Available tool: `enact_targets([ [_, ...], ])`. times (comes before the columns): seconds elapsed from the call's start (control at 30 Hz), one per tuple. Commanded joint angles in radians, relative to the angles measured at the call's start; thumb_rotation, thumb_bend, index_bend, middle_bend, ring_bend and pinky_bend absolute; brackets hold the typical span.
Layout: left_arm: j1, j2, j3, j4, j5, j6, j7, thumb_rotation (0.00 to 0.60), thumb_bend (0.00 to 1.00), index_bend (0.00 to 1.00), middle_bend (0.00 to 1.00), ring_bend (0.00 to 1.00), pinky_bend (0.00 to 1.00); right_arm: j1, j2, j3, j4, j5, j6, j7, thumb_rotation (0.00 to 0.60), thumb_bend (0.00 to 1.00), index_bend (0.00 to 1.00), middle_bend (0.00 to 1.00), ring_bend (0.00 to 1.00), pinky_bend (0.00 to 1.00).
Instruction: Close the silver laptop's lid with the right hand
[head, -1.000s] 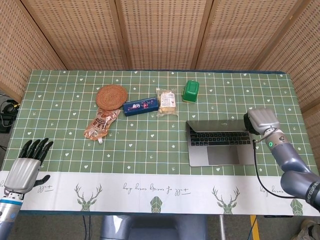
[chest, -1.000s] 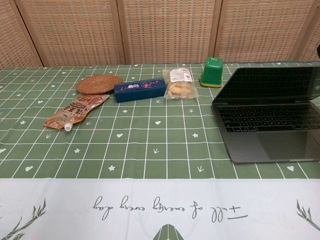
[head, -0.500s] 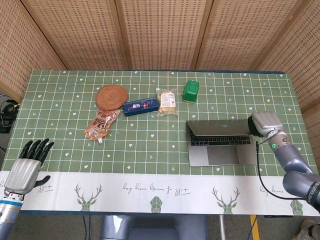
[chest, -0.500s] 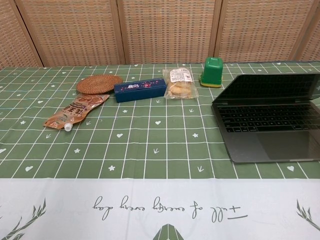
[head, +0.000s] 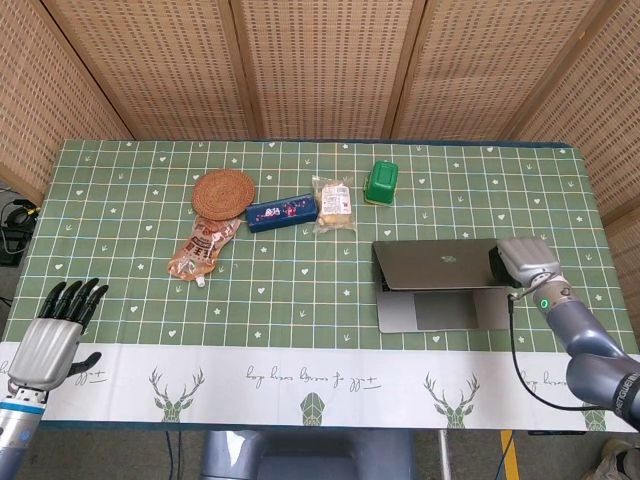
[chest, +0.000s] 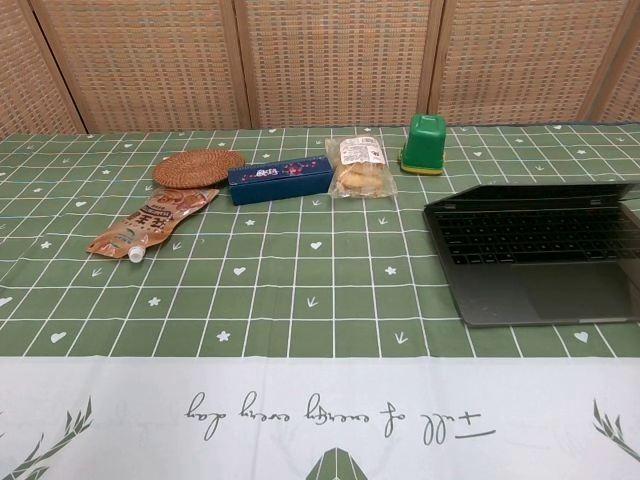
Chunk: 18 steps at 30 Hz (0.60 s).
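Observation:
The silver laptop (head: 440, 285) lies at the right of the table, its lid (head: 436, 264) tipped far forward over the keyboard, with a wide gap left. In the chest view the laptop (chest: 535, 262) shows its keyboard under the low lid edge. My right hand (head: 525, 262) presses on the lid's right end; its fingers are hidden behind the hand's back. My left hand (head: 55, 335) rests at the table's front left corner, fingers apart, holding nothing.
Along the back stand a green container (head: 381, 182), a cookie packet (head: 333, 203), a blue box (head: 281, 212), a woven coaster (head: 223, 192) and a snack pouch (head: 203, 247). A cable runs from the right wrist back to the right arm.
The lid has swung down from near upright to a half-closed slant over the keyboard. My right hand moved forward and down with it. The left hand stayed still.

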Motion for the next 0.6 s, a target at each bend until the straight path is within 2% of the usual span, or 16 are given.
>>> enact_targets([
  [0.03, 0.0, 0.001, 0.0, 0.0, 0.001, 0.0, -0.001, 0.6, 0.18, 0.0, 0.0, 0.0, 0.0, 0.003, 0.001, -0.004, -0.007, 0.0, 0.0, 0.003, 0.6, 1.0, 0.63, 0.59, 0.49, 0.45],
  [0.6, 0.0, -0.001, 0.003, 0.001, 0.008, -0.004, 0.002, 0.6, 0.18, 0.0, 0.0, 0.0, 0.0, 0.0, -0.063, -0.039, 0.021, -0.009, 0.0, 0.019, 0.6, 1.0, 0.64, 0.59, 0.49, 0.45],
])
